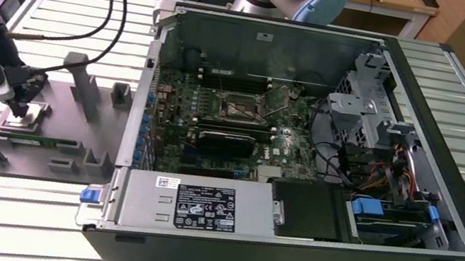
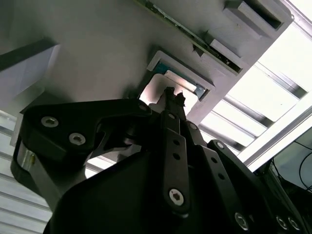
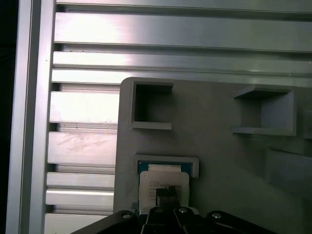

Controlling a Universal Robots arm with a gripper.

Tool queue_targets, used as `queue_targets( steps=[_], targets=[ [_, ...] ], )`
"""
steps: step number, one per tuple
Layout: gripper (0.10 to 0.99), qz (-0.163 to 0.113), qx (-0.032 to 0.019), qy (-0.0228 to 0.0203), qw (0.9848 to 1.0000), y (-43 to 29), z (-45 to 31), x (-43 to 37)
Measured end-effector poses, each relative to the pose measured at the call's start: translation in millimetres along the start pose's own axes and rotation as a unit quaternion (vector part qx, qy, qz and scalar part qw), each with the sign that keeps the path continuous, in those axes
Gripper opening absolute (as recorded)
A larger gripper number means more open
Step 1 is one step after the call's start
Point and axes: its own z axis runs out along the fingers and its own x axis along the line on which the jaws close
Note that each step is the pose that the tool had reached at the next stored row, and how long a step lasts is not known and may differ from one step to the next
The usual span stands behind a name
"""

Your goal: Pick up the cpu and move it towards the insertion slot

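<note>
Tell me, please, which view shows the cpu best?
The first wrist view: it looks squarely at the cpu in its grey holder, with the pincer just over it. The second wrist view shows a bright part behind the pincer; the exterior view shows it small, under the pincer.

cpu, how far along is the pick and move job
Done: the tool is down at the cpu. In hand: nothing lifted; the cpu lies in its pocket in the grey tray. Left: the whole carry to the insertion slot in the computer case.
</note>
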Motion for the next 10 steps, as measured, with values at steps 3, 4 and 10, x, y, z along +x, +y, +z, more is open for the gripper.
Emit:
queue_targets(
  steps=[3, 4, 10],
  targets=[
    [0.102, 0.000, 0.0000, -0.0001, 1.0000, 0.0, 0.3, 0.0],
    [0.102, 0.000, 0.0000, -0.0001, 1.0000, 0.0, 0.3, 0.0],
    [0.290, 0.000, 0.0000, -0.0001, 1.0000, 0.0, 0.7, 0.0]
  ],
)
